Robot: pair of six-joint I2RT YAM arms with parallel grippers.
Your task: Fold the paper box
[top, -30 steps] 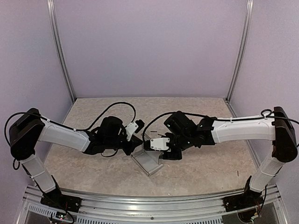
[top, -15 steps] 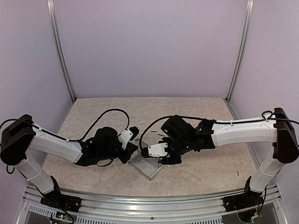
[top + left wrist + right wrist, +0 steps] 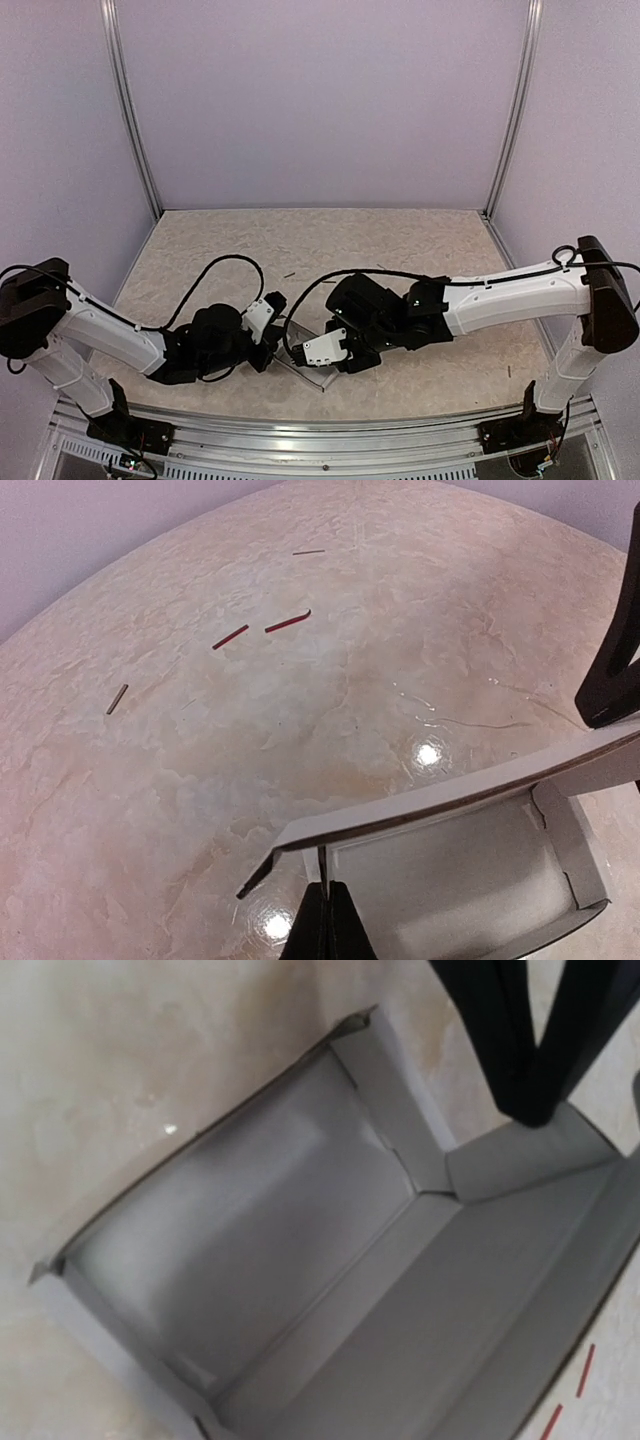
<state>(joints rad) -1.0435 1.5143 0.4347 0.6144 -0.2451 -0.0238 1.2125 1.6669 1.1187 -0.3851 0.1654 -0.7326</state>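
Observation:
The paper box (image 3: 305, 372) is pale grey-white card, half formed as an open tray with a raised lid panel, near the table's front edge between my two grippers. My left gripper (image 3: 277, 340) is shut on one thin upright side wall of the box; the left wrist view shows its fingertips (image 3: 325, 905) pinching that wall below the lid panel (image 3: 450, 800). My right gripper (image 3: 335, 362) is at the box's right side. One dark finger (image 3: 612, 670) stands by the lid's edge. The right wrist view looks into the box's interior (image 3: 260, 1230); the right gripper's own fingers are hidden there.
Small red and dark scraps (image 3: 288, 622) lie on the beige marbled table (image 3: 420, 250) beyond the box, and two red ones show by the box (image 3: 565, 1400). A metal rail (image 3: 320, 440) runs along the near edge. Purple walls enclose the table.
Both arms have drawn back toward the near edge and lowered, bringing the box with them. The left gripper still holds it.

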